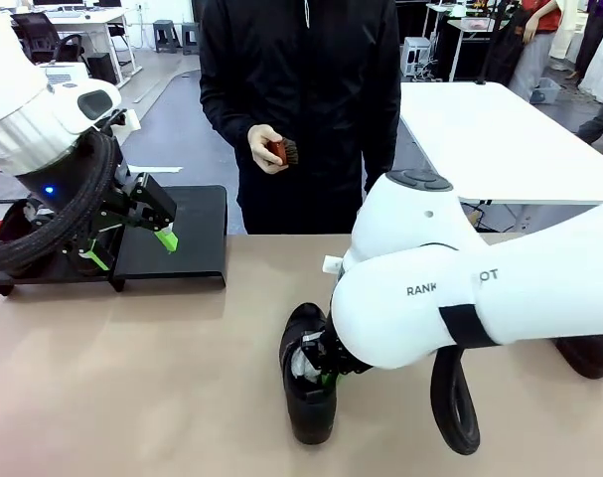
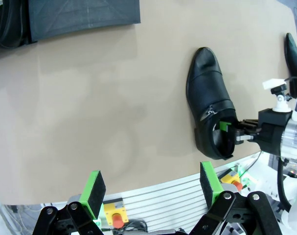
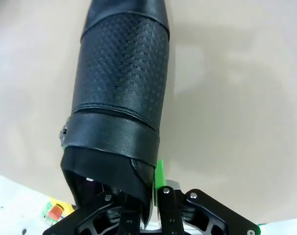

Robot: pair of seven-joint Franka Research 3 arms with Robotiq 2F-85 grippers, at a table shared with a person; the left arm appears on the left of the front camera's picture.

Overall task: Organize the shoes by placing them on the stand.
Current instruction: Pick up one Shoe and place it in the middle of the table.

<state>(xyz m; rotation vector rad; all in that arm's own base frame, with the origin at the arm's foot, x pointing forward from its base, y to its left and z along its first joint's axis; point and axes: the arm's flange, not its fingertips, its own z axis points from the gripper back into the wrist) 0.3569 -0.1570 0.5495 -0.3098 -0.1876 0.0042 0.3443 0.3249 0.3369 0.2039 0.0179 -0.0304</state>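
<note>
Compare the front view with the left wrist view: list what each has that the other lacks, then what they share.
Front view: a person's hand holding a small brush across the table.
Left wrist view: yellow boxes with red buttons below the table edge, and a plain look at the right pincer clamped on the heel rim of the shoe.
Both: the open left pincer, that shoe, the black stand, and a second shoe at the robot's right.
</note>
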